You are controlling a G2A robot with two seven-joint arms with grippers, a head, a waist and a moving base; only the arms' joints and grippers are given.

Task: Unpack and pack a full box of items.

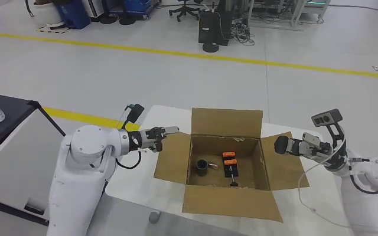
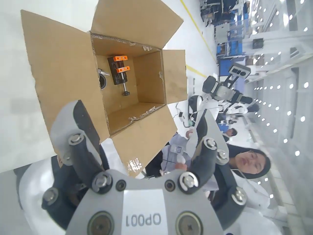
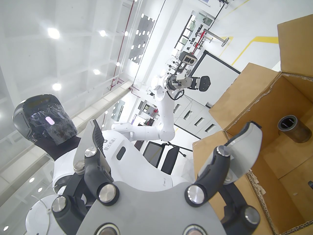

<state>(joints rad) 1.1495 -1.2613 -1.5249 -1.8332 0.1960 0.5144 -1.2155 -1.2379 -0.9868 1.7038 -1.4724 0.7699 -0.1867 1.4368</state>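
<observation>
An open cardboard box (image 1: 227, 123) stands on the white table with all its flaps folded out. On its floor lie a black vise with orange jaws (image 1: 230, 166) (image 2: 119, 74) and a black cylinder (image 1: 202, 167) (image 2: 102, 80) (image 3: 292, 128). My left gripper (image 1: 162, 131) (image 2: 141, 121) hovers open and empty just outside the box's left flap. My right gripper (image 1: 282, 144) (image 3: 171, 133) is held open and empty above the right flap, at the box's right rim.
The white table (image 1: 159, 118) carries the box; its front edge runs close under the box's near flap (image 1: 230, 203). A white cabinet with black edging (image 1: 23, 127) stands to the left of the table.
</observation>
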